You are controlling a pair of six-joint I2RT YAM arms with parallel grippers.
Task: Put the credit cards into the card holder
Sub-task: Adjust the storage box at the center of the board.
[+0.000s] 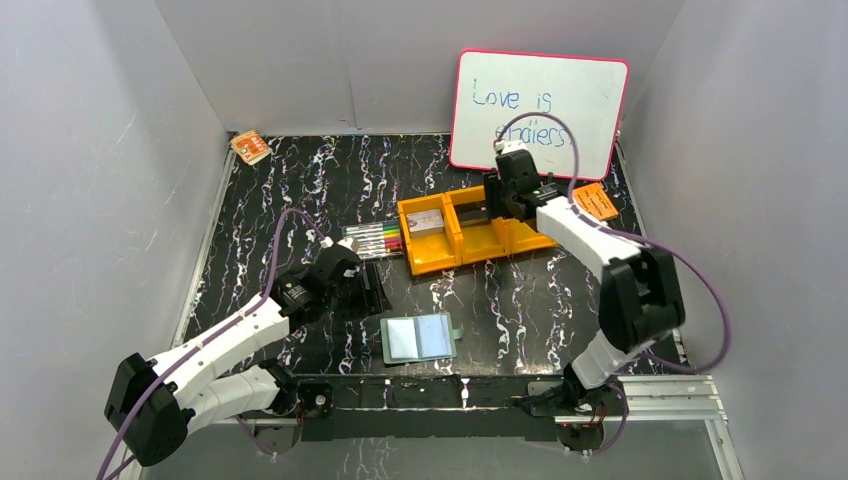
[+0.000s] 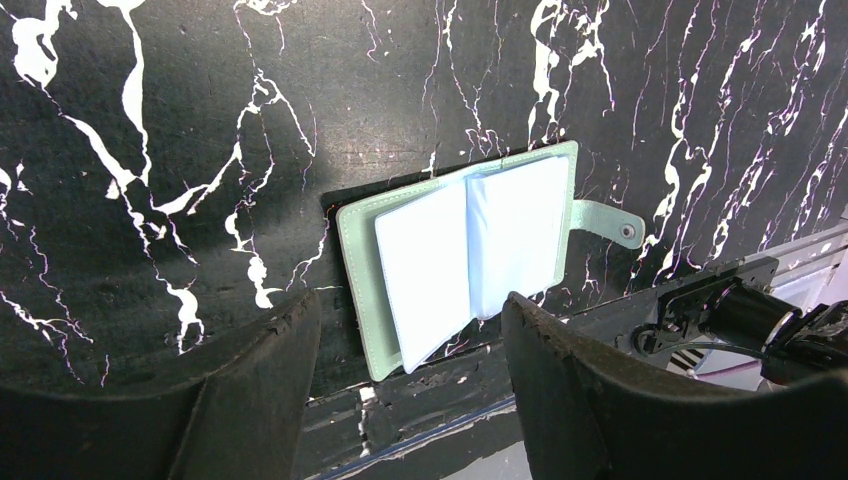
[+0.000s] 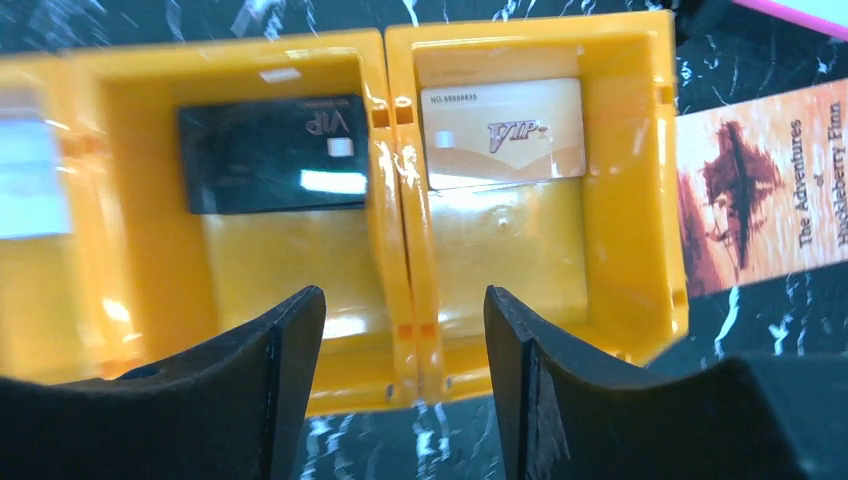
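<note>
The card holder (image 1: 420, 337) lies open on the black marble table near the front edge, its pale blue pockets up; it also shows in the left wrist view (image 2: 470, 250). A black credit card (image 3: 275, 155) lies in the middle compartment of the orange bin (image 3: 395, 200). A tan credit card (image 3: 503, 130) lies in the right compartment, and a pale card (image 1: 425, 224) in the left one. My left gripper (image 1: 365, 288) is open and empty, just left of the wallet and above the table (image 2: 410, 300). My right gripper (image 1: 500, 205) is open and empty above the bin (image 3: 405, 295).
The orange three-compartment bin (image 1: 430, 265) stands mid-table. A pack of coloured markers (image 1: 372, 240) lies to its left. An orange booklet (image 1: 596, 202) lies to its right. A whiteboard (image 1: 540, 110) leans at the back. An orange-and-white packet (image 1: 250, 147) sits at the far left.
</note>
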